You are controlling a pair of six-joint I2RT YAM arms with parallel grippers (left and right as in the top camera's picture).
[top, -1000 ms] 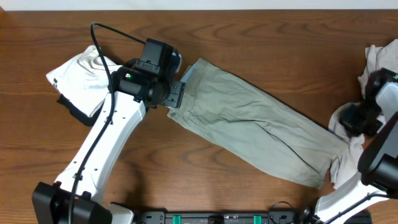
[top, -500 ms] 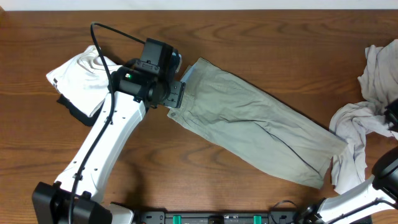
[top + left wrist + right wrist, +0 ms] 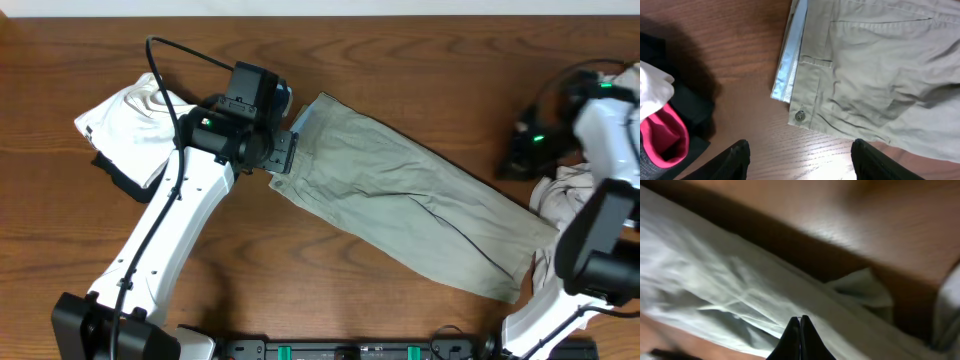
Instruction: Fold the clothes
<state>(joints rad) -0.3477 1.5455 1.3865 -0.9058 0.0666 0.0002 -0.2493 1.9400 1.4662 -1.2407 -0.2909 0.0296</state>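
We see khaki shorts flat, diagonal across table centre, waistband toward far-left, hem toward near-right corner. L claw released, just off the waistband's btn corner, gripping nothing. R claw clenched, empty, over bare table just beyond shorts' far edge; blurry. White garment on black-red garment at left edge.

Grey-green khaki shorts lie flat and slanted across the wooden counter, waistband at the upper left and hems at the lower right, pale blue inner waistband and a button showing. Left of them, a crumpled white garment rests on a black-and-red garment. An off-white garment is bunched against the hems
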